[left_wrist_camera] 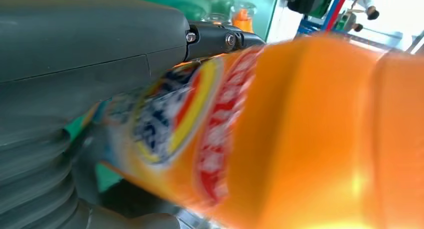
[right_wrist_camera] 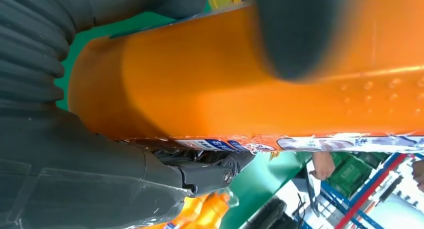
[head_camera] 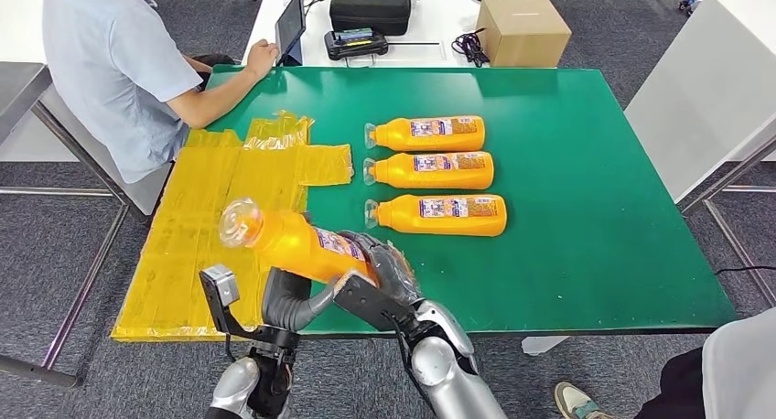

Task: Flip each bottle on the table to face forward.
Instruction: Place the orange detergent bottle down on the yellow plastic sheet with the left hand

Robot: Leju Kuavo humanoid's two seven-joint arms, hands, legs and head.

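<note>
While my right hand (head_camera: 384, 268) grasps the orange plastic bottle (head_camera: 293, 243) above the green tabletop's (head_camera: 595, 209) near edge, its long axis points cap-left, three orange bottles (head_camera: 435, 174) lying beyond.

held bottle (head_camera: 297, 243): base end hidden by the right hand (head_camera: 384, 265) above the green table (head_camera: 586, 236); label print smeared by blur in the left wrist view.
left hand (head_camera: 291, 300): fingers hidden under the held bottle.
person (head_camera: 119, 67): cut off by the picture's top edge, at the table's far left corner.
three lying bottles (head_camera: 430, 170): label text too small to be read.
black case (head_camera: 370, 5): cut off beyond the table's far edge.
</note>
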